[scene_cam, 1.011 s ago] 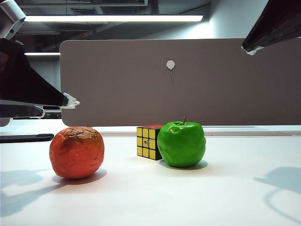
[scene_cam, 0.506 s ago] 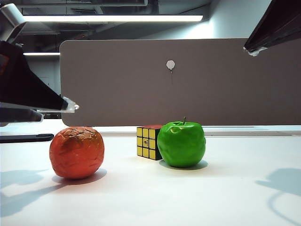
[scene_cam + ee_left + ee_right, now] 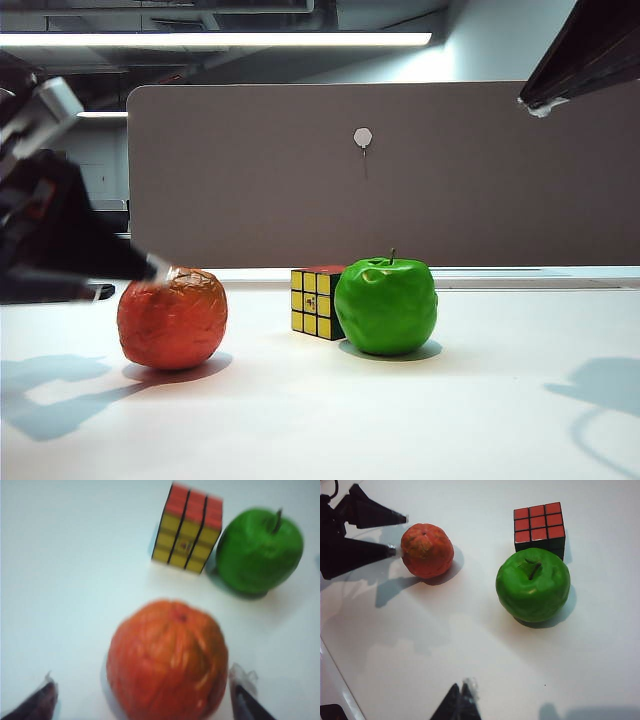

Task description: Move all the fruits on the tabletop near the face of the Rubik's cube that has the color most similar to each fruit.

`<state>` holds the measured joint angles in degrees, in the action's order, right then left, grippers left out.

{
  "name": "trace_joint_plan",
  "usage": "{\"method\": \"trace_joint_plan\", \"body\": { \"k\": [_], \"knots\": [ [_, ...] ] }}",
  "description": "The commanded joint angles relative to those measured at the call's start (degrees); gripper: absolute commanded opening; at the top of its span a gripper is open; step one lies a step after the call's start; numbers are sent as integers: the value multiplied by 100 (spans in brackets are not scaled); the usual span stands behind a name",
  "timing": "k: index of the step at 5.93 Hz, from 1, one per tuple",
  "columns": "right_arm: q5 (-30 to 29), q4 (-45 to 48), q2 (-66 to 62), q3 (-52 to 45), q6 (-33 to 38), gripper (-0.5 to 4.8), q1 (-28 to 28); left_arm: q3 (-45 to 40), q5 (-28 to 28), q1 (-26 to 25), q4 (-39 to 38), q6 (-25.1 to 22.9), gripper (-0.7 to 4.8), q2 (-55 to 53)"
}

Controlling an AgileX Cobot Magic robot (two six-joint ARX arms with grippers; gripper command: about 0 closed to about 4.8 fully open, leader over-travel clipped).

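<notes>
Left tool (image 3: pixel 142 700) is wide open around the orange fruit (image 3: pixel 172 318), one finger on each side in the left wrist view; holding nothing. One fingertip (image 3: pixel 158 267) looks to touch the fruit's upper left edge in the exterior view, though I can't confirm real contact. The arm is motion-blurred there.

The orange fruit sits on the white surface (image 3: pixel 400 420), left of the cube (image 3: pixel 316 301) and well apart from it. The cube's top face is red and its yellow side faces the exterior camera. The green apple (image 3: pixel 386 305) stands upright just right of the cube, touching or nearly touching it; can't tell which. From the right wrist view, the apple (image 3: pixel 533 585) covers one side of the cube (image 3: pixel 539 526), so I can't see that face's colour.

Right tool (image 3: pixel 459 702) is high over the right side of the surface, clear of everything. Only dark finger tips show at the frame edge; it is fully closed. Nothing is visible in it.
</notes>
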<state>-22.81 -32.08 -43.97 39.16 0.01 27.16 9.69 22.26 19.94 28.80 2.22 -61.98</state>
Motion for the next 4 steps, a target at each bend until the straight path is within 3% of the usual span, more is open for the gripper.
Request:
{"method": "trace_joint_plan", "body": {
  "k": [1,4],
  "knots": [
    [-33,52,15,26,-4,-1,4,22,136,0,437,-4,479,-9],
    [-7,66,15,26,-7,-1,4,37,350,7,461,-4,479,-400]
  ]
}}
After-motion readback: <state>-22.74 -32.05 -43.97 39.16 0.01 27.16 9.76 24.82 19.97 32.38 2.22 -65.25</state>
